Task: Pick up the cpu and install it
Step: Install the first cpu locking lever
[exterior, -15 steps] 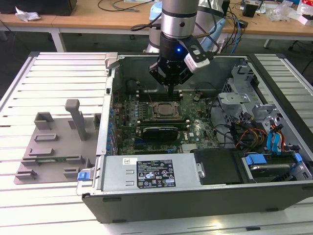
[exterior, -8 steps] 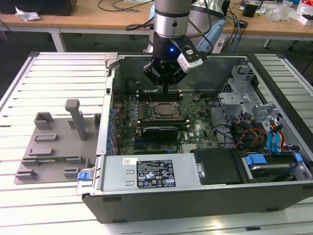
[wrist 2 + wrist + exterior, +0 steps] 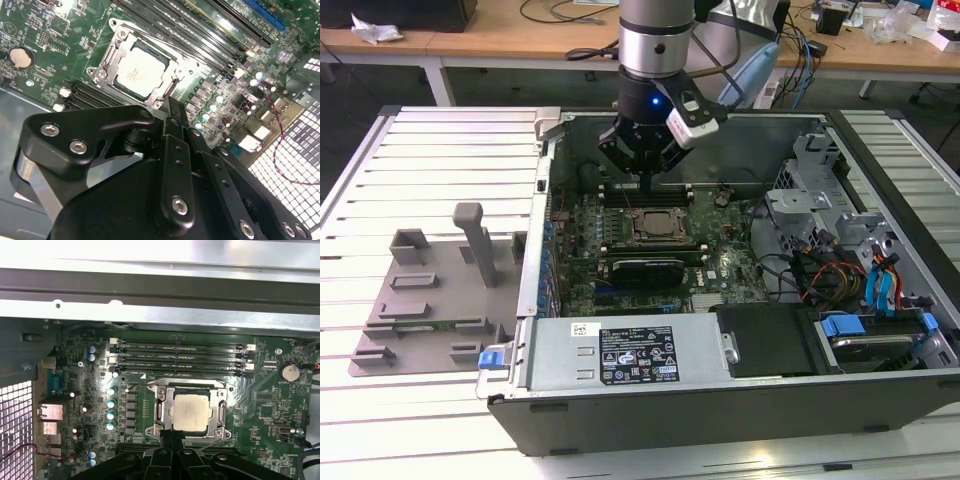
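The cpu (image 3: 190, 412) already lies seated in the socket frame (image 3: 189, 411) at the motherboard's (image 3: 650, 240) centre. The claw (image 3: 650, 180) hangs just above the socket's 12 o'clock edge, fingers clenched together and holding nothing. I judge placement done; the next move calls for a sideways move to the left. Memory slots (image 3: 180, 356) crowd 12 o'clock, case wall (image 3: 542, 200) stands well clear at 9 o'clock.
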{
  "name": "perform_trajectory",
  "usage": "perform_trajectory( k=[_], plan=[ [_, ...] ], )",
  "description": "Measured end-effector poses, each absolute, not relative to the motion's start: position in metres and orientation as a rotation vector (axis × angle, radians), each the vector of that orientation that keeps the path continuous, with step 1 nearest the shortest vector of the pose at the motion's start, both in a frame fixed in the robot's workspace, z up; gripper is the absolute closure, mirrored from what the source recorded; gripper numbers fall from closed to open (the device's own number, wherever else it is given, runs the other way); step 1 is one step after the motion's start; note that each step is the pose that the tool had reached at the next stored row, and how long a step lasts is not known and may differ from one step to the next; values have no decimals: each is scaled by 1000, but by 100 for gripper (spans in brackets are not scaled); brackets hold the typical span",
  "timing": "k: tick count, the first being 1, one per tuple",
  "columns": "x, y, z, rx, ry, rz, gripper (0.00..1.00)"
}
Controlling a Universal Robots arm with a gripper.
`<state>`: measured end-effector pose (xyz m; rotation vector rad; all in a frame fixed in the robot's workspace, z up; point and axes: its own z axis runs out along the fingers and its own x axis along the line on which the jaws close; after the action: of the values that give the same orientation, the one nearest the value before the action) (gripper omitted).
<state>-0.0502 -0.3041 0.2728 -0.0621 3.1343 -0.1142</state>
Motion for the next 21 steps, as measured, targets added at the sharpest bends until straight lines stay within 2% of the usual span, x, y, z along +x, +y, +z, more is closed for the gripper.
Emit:
perform_trajectory(
  k=[21],
  plan=[
    [-68,-300,270,-62,3134,-114,89]
  ],
)
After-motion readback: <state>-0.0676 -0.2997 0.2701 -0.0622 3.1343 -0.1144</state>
